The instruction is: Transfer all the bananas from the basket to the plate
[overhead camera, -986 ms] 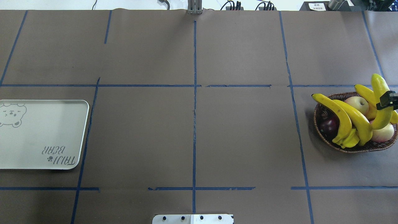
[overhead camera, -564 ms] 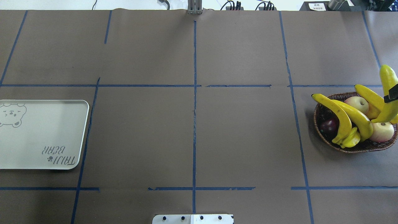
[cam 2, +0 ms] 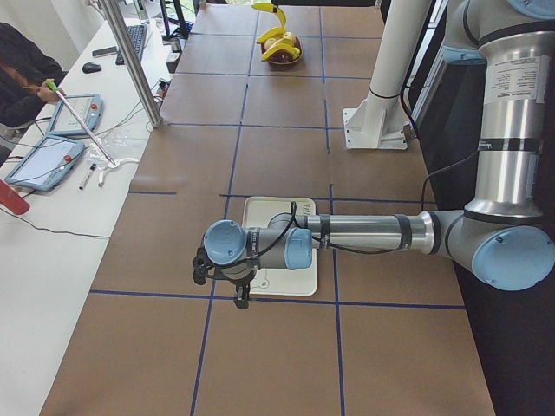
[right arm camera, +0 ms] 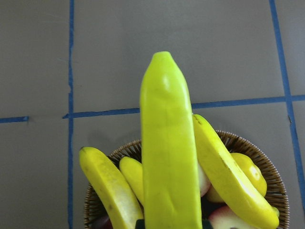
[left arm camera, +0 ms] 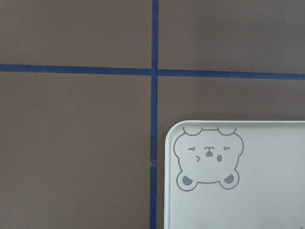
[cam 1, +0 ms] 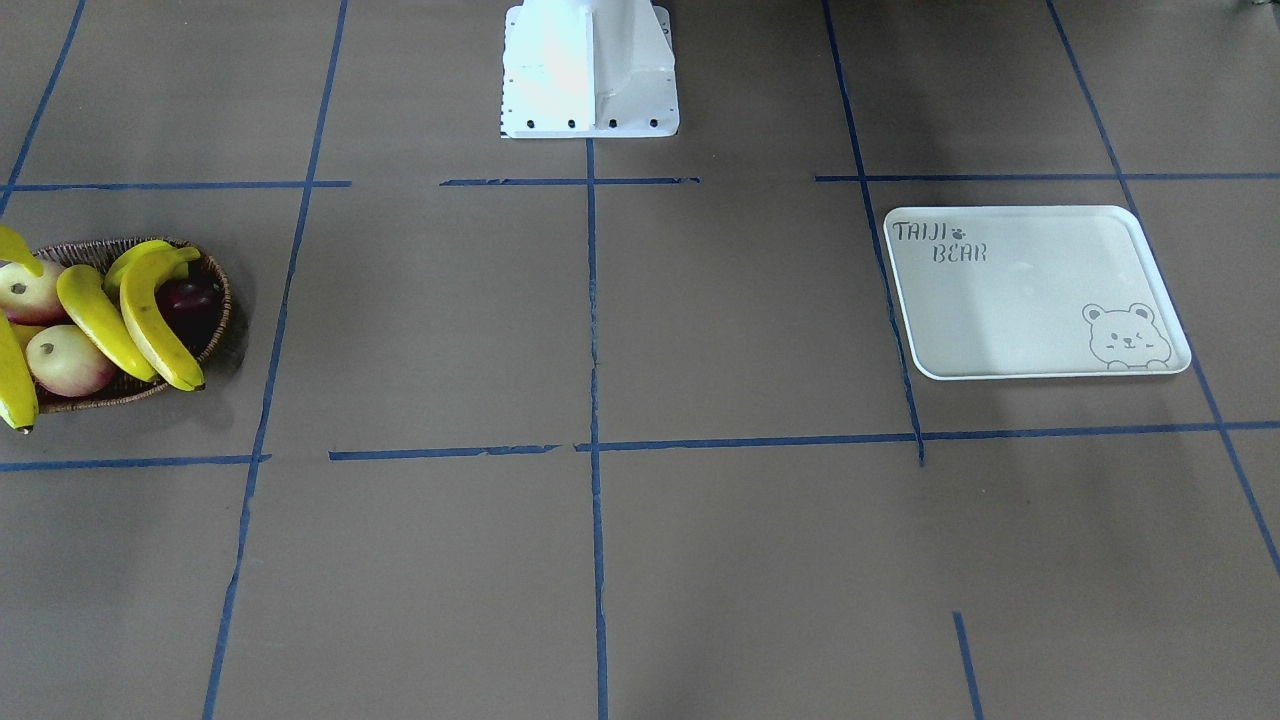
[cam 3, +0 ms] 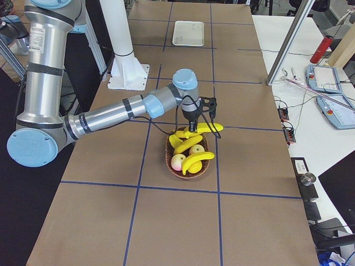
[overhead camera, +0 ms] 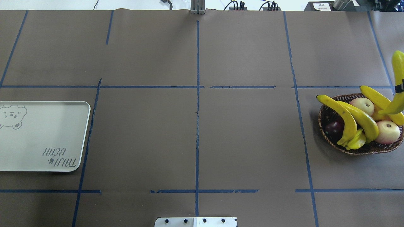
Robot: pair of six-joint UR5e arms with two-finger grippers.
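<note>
Yellow and smooth, the lifted banana (right arm camera: 169, 152) fills the middle of the right wrist view and sits in the right gripper (cam 3: 193, 128), whose jaws are clamped around its middle. It is raised above the basket (overhead camera: 363, 152), which stands near the table's end on the robot's right. In the overhead view only a dark sliver of that gripper shows, at the picture's edge, across the banana's body. Three more bananas (overhead camera: 342, 118) lie in the wicker basket. Two rest side by side with their tips over the rim toward the table's middle, and the third lies along the far side. Among them are two pink-cream apples (overhead camera: 387, 131), a dark fruit (overhead camera: 334, 127) and a ridged star fruit (overhead camera: 356, 142). The plate (overhead camera: 44, 135) lies flat on the brown paper (overhead camera: 246, 135) at the opposite end of the table, well apart from the basket, its bear print toward the outer corner. The left gripper (cam 2: 240, 293) hangs over the plate's outer end, and its wrist camera looks down on the bear corner and crossing blue tape lines (left arm camera: 155, 71). I cannot tell whether its jaws are apart or together.
</note>
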